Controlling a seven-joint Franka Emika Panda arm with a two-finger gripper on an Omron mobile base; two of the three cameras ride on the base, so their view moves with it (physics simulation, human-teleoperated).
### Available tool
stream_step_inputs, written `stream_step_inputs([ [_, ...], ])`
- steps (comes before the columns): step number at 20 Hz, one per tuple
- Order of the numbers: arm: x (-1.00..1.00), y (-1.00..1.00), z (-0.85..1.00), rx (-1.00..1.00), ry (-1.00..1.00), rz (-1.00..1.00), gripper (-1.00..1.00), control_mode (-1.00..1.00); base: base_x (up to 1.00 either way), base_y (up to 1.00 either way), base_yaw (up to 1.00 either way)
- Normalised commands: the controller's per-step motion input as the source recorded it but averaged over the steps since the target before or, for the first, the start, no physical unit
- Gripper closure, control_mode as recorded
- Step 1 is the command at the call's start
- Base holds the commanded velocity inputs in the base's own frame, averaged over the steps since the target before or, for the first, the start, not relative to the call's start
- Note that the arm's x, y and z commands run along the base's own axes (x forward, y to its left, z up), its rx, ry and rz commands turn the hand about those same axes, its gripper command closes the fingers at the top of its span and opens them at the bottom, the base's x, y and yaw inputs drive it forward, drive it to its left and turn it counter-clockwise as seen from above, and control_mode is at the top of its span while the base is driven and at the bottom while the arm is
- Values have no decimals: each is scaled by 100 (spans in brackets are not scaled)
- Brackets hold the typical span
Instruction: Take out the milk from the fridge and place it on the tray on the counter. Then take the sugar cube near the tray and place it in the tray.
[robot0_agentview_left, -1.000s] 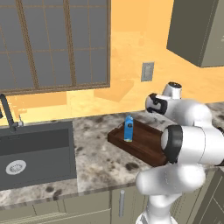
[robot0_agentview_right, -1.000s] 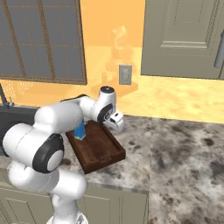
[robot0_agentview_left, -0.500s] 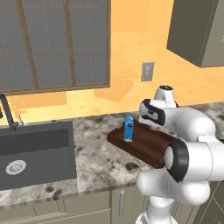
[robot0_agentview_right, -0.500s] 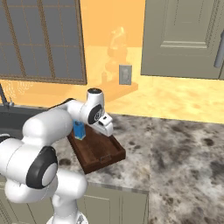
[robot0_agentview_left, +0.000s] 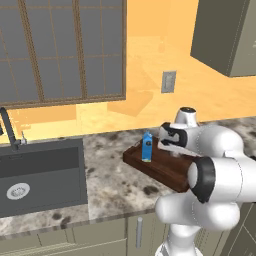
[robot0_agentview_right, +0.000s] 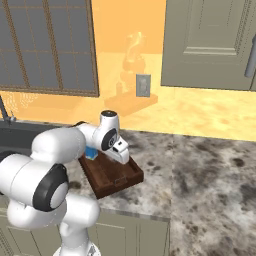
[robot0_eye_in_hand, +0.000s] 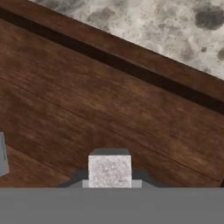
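Observation:
The dark brown tray (robot0_agentview_left: 161, 169) lies on the speckled counter (robot0_agentview_left: 110, 175), and the blue milk (robot0_agentview_left: 147, 146) carton stands upright at its far left corner. My gripper (robot0_agentview_right: 126, 158) hangs low over the tray (robot0_agentview_right: 107, 176), just right of the milk (robot0_agentview_right: 91, 152). In the hand view the gripper (robot0_eye_in_hand: 109, 183) is shut on the small white sugar cube (robot0_eye_in_hand: 109, 169), held just above the wooden tray floor (robot0_eye_in_hand: 109, 96). The tray's rim and a strip of counter (robot0_eye_in_hand: 144, 22) show beyond it.
A dark sink (robot0_agentview_left: 40, 172) with a black faucet (robot0_agentview_left: 9, 129) sits at the left of the counter. A wall outlet (robot0_agentview_left: 168, 81) is behind the tray. Open counter (robot0_agentview_right: 210, 170) stretches to the right, below a grey cabinet door (robot0_agentview_right: 210, 42).
The hand has swung left and come down over the tray, with the cube in the jaws. The milk and the tray have not moved.

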Motion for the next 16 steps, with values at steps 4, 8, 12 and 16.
stream_step_inputs([
  [4, 0, 0, -31, 0, 2, 0, 100, -100, 0, 0, 0],
  [8, 0, 0, -24, 0, 1, 0, 100, -100, 0, 0, 0],
  [12, 0, 0, -25, 0, 1, 0, 100, -100, 0, 0, 0],
  [16, -1, 0, -26, 0, 0, 0, 100, -100, 0, 0, 0],
])
